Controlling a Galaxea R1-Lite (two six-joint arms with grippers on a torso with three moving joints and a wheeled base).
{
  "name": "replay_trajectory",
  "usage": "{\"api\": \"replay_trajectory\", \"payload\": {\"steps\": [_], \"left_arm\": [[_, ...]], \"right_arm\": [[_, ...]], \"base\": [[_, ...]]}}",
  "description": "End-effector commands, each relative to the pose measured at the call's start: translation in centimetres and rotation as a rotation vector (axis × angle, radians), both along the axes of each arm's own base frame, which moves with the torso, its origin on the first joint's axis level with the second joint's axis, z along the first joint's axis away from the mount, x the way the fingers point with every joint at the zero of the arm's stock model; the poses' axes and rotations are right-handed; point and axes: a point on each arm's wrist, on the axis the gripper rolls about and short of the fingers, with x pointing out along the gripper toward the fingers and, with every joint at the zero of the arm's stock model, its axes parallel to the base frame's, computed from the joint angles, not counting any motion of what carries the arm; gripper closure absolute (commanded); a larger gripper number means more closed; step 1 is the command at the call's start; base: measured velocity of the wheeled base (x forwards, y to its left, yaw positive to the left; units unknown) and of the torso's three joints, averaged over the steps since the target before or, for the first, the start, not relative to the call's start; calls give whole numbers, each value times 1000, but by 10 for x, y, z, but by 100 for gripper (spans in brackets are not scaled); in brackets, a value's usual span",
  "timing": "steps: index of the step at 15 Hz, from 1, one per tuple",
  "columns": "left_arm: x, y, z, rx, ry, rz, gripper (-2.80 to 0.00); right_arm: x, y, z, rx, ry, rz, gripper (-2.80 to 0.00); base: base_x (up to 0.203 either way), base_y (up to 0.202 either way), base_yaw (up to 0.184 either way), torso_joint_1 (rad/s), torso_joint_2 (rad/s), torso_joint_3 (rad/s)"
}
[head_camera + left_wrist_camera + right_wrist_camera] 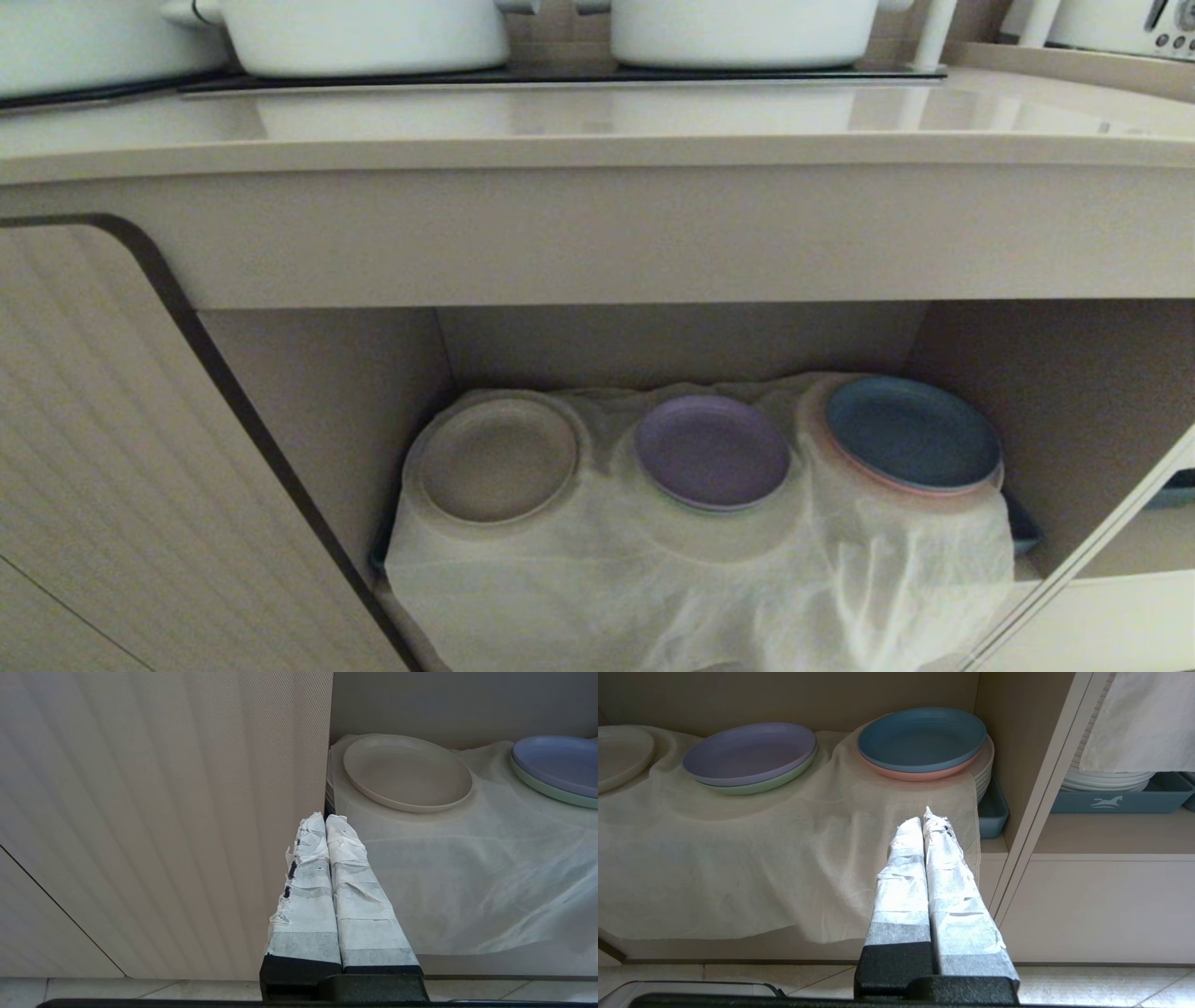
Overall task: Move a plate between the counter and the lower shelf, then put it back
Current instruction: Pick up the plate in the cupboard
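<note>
Pale-beige counter (597, 121) above, cloth-draped lower shelf (1074, 411) holding cream plate (498, 459), left claw (325, 820) and right claw (923, 817) both together, empty

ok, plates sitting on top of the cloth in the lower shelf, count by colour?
cream-beige plate: 1
purple plate: 1
green plate, under the purple: 1
blue plate: 1
pink plate, under the blue: 1
Total: 5
</note>
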Motion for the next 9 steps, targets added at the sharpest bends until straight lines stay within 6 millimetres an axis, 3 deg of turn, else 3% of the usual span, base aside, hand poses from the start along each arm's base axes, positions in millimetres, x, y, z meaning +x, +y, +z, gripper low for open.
{"api": "replay_trajectory", "payload": {"steps": [1, 6, 9], "left_arm": [[0, 0, 0, -1, -1, 1, 0], [0, 0, 0, 1, -1, 1, 0], [0, 0, 0, 1, -1, 1, 0]], "right_arm": [[0, 0, 0, 0, 2, 0, 0], [0, 0, 0, 0, 2, 1, 0], [0, 0, 0, 0, 2, 0, 0]], "base": [[0, 0, 0, 0, 0, 0], [-2, 28, -5, 3, 1, 1], [0, 175, -3, 3, 0, 0]]}}
